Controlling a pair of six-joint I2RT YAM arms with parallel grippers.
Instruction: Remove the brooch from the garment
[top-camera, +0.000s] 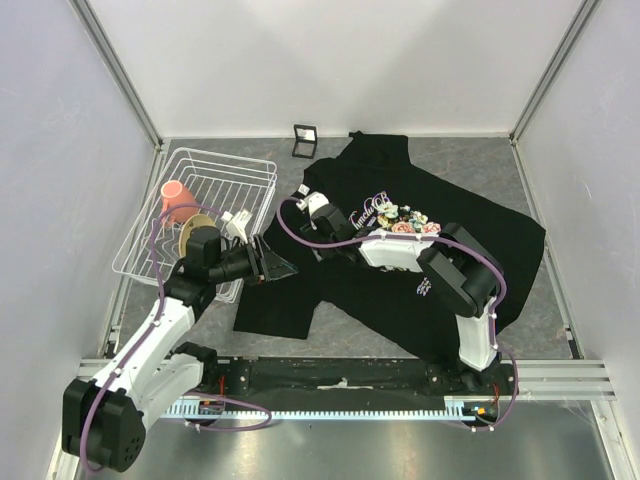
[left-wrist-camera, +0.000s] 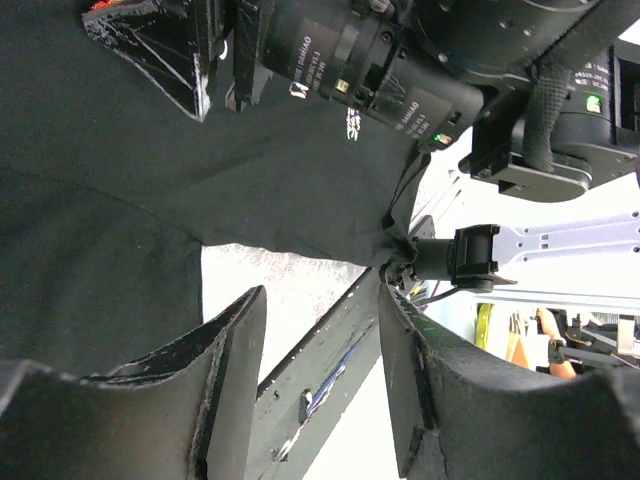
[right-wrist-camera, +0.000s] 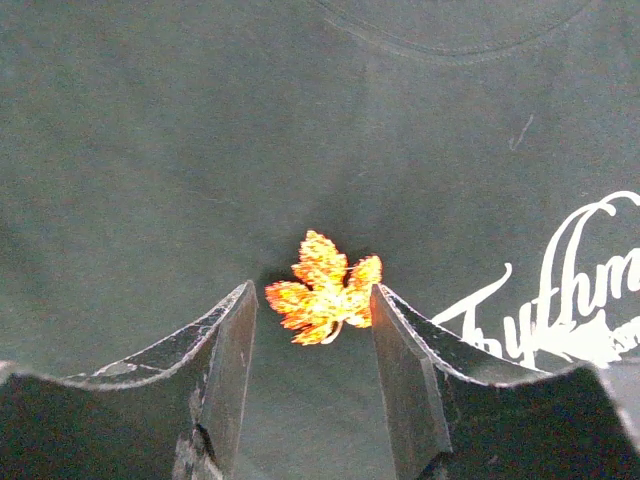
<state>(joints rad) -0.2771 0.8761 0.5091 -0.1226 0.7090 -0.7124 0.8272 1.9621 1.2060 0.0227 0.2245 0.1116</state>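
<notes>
The black T-shirt (top-camera: 490, 240) lies spread on the table, its rose print and white lettering beside my right arm. In the right wrist view the tiny red-orange maple-leaf brooch (right-wrist-camera: 323, 288) sits pinned on the black cloth (right-wrist-camera: 150, 150), below the neckline seam. My right gripper (right-wrist-camera: 312, 300) is open, its tips on either side of the brooch and close to it. In the top view this gripper (top-camera: 303, 198) hides the brooch. My left gripper (top-camera: 280, 265) is open and empty at the shirt's left sleeve edge. Its wrist view shows the gripper (left-wrist-camera: 320, 295) well above the cloth (left-wrist-camera: 120, 200).
A white wire basket (top-camera: 205, 160) stands at the left with an orange cup (top-camera: 175, 195) and a yellow disc (top-camera: 195, 228). A small black frame (top-camera: 305, 140) stands by the back wall. The arms' mounting rail (top-camera: 340, 375) runs along the near edge.
</notes>
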